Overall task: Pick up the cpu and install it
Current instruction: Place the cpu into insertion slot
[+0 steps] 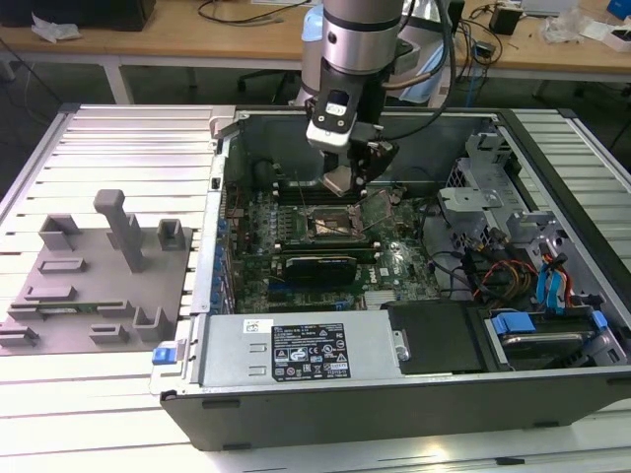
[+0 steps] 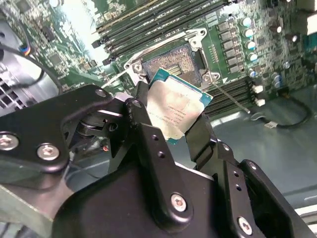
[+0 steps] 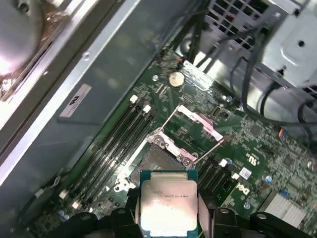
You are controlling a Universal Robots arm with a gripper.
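Exterior view: slatted worktop [image 1: 118, 148], open computer case [image 1: 394, 394], cpu [image 1: 339, 180] gripped in my pincer [image 1: 351, 177].
Worktop: carries the case and, at the exterior view's left, a grey plastic tray [image 1: 89, 286] with upright blocks, close beside the case. Case: lid off, green motherboard [image 1: 394, 266] lying flat inside, drive bays [image 1: 483, 187] at the exterior view's right. Socket [image 1: 330, 225]: square metal frame with dark centre on the motherboard, load plate raised, memory slots [image 3: 114, 139] just beside it. Pincer: my two black fingers [image 2: 140, 111] clamp opposite edges of the cpu, as both wrist views show. Cpu: silvery top, green rim, held in the air over the motherboard, near the socket and apart from it.
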